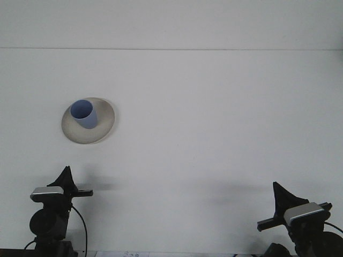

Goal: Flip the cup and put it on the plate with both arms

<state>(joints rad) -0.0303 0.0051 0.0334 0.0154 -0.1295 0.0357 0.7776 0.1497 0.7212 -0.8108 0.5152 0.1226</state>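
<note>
A light blue cup stands upright, mouth up, on a round off-white plate at the left of the white table. Nothing touches the cup. My left gripper sits low at the bottom left, well in front of the plate and apart from it. At the bottom right, my right gripper is far from both cup and plate. Each gripper shows only as a dark wedge seen from the side, above its grey wrist camera.
The white table runs back to a seam where a white wall begins. A black cable hangs by the left arm's base.
</note>
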